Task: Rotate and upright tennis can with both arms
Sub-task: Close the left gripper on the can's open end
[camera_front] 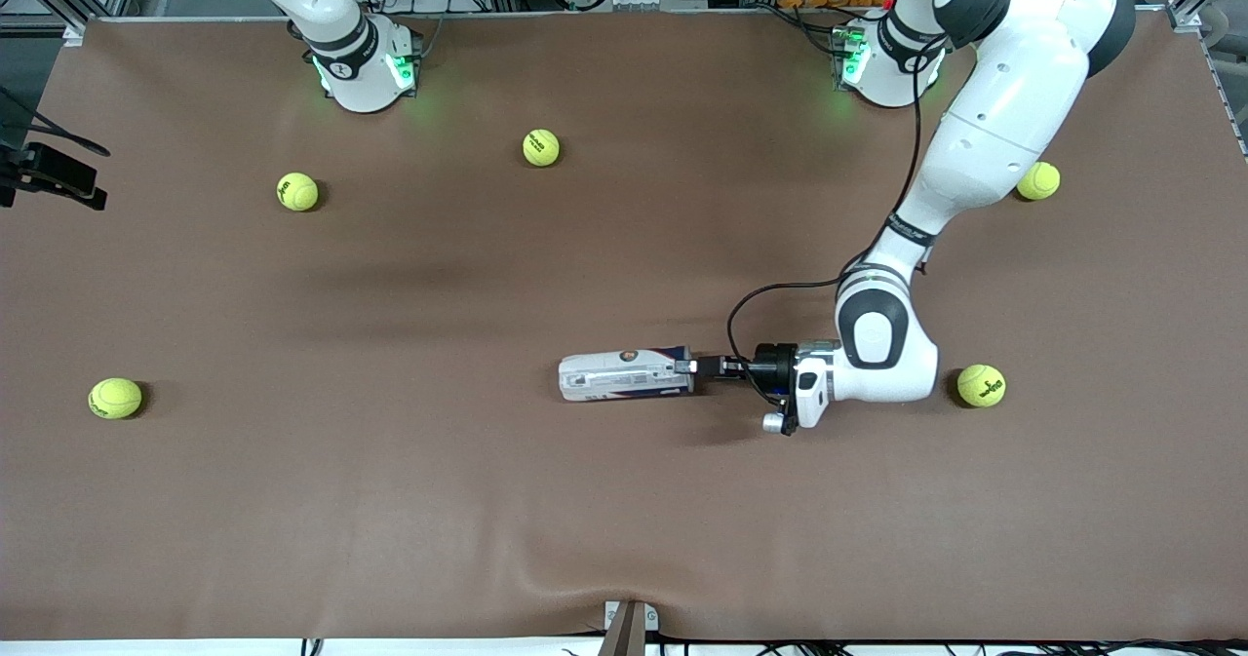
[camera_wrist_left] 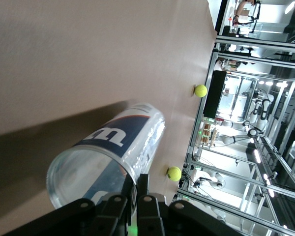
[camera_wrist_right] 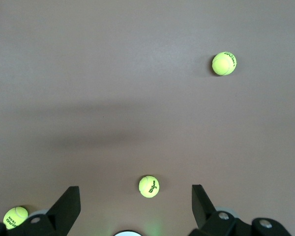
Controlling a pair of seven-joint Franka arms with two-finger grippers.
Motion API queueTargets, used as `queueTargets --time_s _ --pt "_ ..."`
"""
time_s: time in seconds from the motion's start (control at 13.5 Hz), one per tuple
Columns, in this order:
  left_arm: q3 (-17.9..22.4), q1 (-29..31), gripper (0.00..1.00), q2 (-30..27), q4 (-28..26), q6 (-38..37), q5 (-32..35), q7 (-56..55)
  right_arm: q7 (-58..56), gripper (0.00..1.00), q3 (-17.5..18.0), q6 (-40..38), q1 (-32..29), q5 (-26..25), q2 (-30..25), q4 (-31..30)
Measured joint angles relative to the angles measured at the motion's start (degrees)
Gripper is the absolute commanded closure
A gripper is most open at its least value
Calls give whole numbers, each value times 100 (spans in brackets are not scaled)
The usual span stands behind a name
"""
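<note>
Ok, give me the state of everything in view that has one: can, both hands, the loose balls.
tennis can: lying on its side on the table, open end toward the left arm, looks empty.
left hand: shut on the can's rim at the open end, one finger inside.
right hand: open, holding nothing, up over the table; that arm waits.
tennis balls: five loose on the table, none in the can.

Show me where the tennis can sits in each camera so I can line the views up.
Front view: tennis can lying on its side on the table, open end pinched by the left tool.
Left wrist view: tennis can fills the foreground, rim in the left tool.
Right wrist view: not in it.
Shared landmark: brown table cover.
</note>
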Motion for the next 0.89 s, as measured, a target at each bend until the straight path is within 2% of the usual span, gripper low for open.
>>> queueTargets --time_s 0.45,0.89 --pt "-23 -87 100 -592 502 6 1687 -2131 0 0 -2 1 -152 -1 -3 32" --pt "-32 -635 100 -895 672 13 2541 -3113 0 0 14 1 -152 -1 -5 103"
